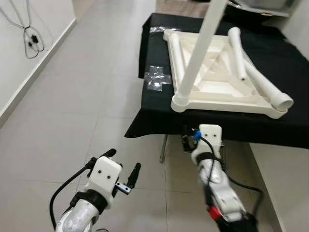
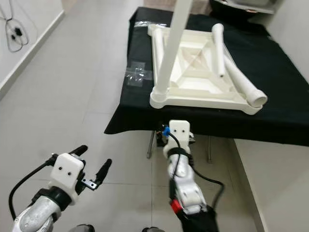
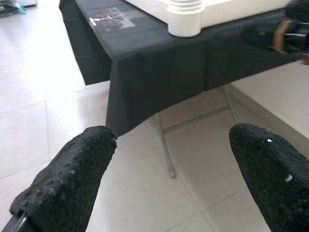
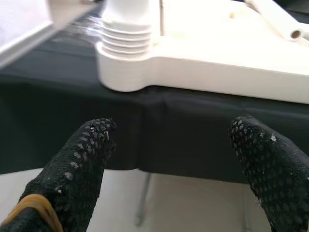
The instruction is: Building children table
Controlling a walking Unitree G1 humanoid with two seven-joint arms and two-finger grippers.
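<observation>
A white plastic children's table (image 1: 227, 104) lies upside down on a black-draped table (image 1: 154, 118). One white leg (image 1: 200, 48) stands upright in its near-left corner socket (image 4: 128, 58). Two loose white legs (image 1: 263, 82) lie across its right side. My right gripper (image 1: 189, 137) is open, low in front of the black cloth, just below that corner. My left gripper (image 1: 124, 160) is open too, over the floor to the left and nearer to me, with nothing between its fingers (image 3: 72, 179).
Strips of clear tape are stuck on the cloth's left part. The draped table's metal legs (image 1: 163, 150) stand under its front edge. A pale wall stands at the right. A cable (image 1: 31, 41) hangs on the left wall above open tiled floor.
</observation>
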